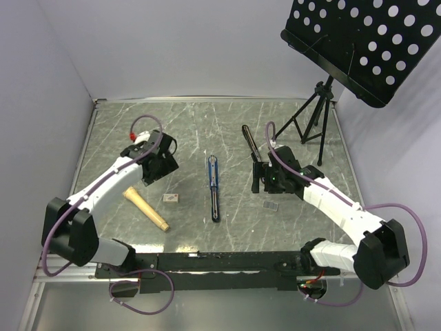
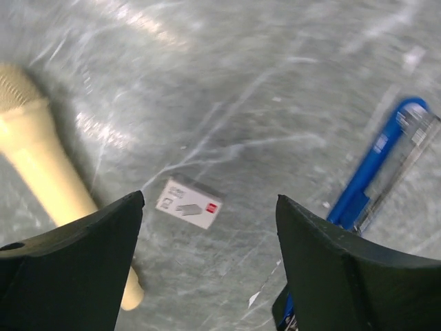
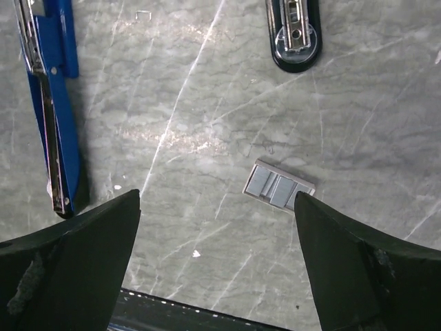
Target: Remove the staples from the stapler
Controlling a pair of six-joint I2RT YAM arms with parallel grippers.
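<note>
Dark fingers point(image 3: 76, 269) of the right gripper point(image 3: 217, 195) are filling the lower corners of the right wrist view. They are standing wide apart and holding nothing. Between them, close to the tip of the finger at the right of that view, the staples point(image 3: 279, 186) are lying flat on the grey marbled table point(image 1: 310, 117) as a short silvery strip, clear of both staplers. That finger is above the strip, not touching it. One loose staple point(image 3: 142, 14) is lying further off, near the top edge of that view.

Left of the strip, the blue stapler point(image 1: 215, 187) is lying opened out long near the table's middle, its metal rail showing. Beyond the strip, the black stapler point(image 1: 249, 143) is resting at a slant, its rounded end pointing toward the staples.

Over on the left side, the left gripper point(image 2: 208, 198) is hovering with its jaws also spread wide and empty, looking down on a small tan-and-white box point(image 2: 189, 205). A pale tan handle-shaped object point(image 1: 146, 209) is lying just left of that box. A black perforated music stand point(image 1: 365, 41) is standing at the far right corner.
</note>
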